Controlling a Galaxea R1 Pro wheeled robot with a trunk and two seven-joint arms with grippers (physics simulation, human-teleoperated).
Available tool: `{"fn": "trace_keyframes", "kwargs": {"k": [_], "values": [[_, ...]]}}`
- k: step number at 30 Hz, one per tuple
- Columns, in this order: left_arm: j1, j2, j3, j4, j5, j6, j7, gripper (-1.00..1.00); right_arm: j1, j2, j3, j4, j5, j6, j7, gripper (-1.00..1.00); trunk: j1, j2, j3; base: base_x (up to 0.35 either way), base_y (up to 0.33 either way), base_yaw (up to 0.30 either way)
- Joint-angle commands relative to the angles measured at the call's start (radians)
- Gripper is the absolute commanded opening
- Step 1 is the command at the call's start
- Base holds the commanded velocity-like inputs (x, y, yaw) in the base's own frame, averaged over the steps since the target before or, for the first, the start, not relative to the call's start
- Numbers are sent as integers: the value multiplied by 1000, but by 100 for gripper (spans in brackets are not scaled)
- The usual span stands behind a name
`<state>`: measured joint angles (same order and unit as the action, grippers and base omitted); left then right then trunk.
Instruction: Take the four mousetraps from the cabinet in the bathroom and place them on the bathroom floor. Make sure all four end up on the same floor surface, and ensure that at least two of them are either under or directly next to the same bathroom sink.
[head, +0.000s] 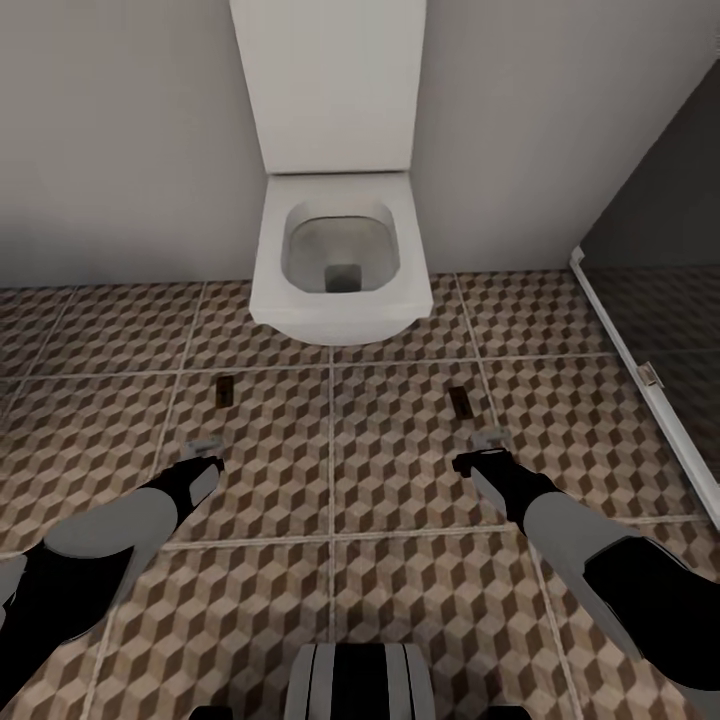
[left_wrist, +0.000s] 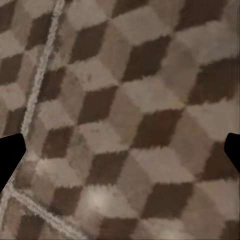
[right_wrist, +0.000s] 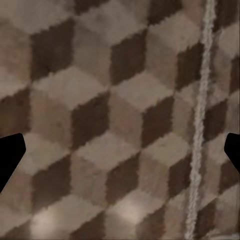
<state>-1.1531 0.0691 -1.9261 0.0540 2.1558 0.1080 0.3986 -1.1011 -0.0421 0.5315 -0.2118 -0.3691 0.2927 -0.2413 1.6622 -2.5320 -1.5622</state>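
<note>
Two mousetraps lie flat on the cube-patterned bathroom floor in front of the toilet. One small brown mousetrap is at the left, the other mousetrap at the right. My left gripper hangs low just short of the left trap, open and holding nothing. Just short of the right trap, my right gripper is open and holds nothing. Both wrist views look at bare tiles between widely spread fingertips. The cabinet and the sink are out of view.
A white wall-hung toilet with an open bowl stands against the grey wall straight ahead. A dark glass panel with a white frame runs along the right side. My own base shows at the lower edge.
</note>
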Motion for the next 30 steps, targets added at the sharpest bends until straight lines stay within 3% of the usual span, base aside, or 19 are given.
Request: {"fn": "trace_keyframes", "kwargs": {"k": [1,30], "values": [[0,0,-8,0,4,6,3,100,0,-1,8,-3,-10,6,-6,100,-1,0,3,0,0,0],[1,-4,-7,-4,4,7,2,100,1,0,9,-2,-10,-3,-6,100,-14,7,116,0,0,0]]}}
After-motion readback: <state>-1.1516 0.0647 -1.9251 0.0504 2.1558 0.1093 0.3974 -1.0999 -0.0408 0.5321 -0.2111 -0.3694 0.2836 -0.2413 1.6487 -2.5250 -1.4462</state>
